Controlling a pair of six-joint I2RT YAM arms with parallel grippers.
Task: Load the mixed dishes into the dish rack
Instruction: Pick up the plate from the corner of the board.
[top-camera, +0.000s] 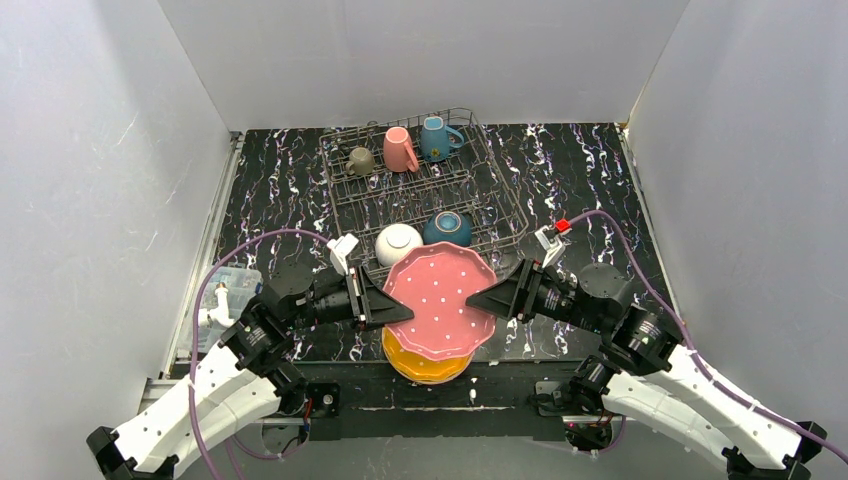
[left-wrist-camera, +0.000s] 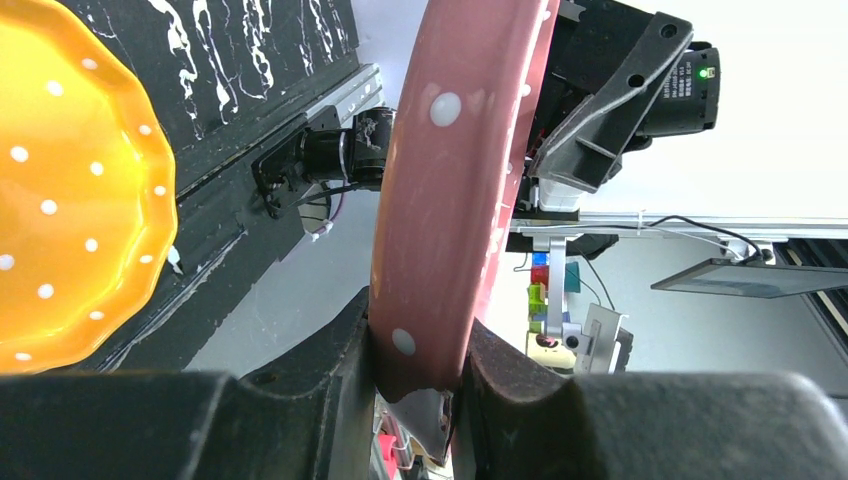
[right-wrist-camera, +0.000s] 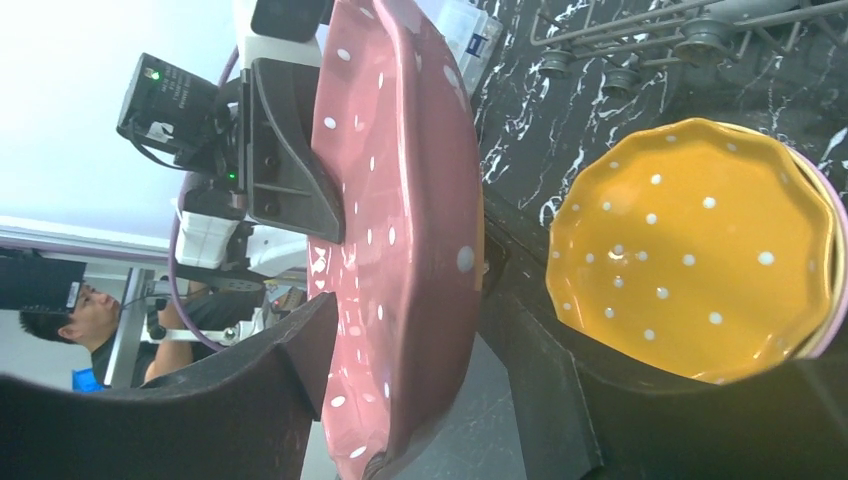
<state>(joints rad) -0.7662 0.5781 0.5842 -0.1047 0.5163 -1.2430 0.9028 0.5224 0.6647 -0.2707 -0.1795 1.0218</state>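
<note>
White walls (top-camera: 100, 150) enclose a black, white-veined counter (top-camera: 590, 180). At its left edge a clear plastic box (top-camera: 228, 285) is seen. The left tool (top-camera: 385, 300) is clamped tight on the left rim of a scalloped pink plate (top-camera: 440, 300), which is held in the air, tilted, near the counter's front edge. Directly beneath it an orange plate (top-camera: 425, 367) lies flat. Behind the pink plate stands the dish rack (top-camera: 500, 200). In its near row a white bowl (top-camera: 398, 243) and a dark-blue bowl (top-camera: 447, 228) are lodged, just beyond the raised plate. In the far row an olive-grey mug (top-camera: 360, 160), a pink mug (top-camera: 400, 148) and a teal mug (top-camera: 437, 138) are set. The right tool (top-camera: 485, 298) is spread wide around the plate's right rim, with a gap visible at one finger.
</note>
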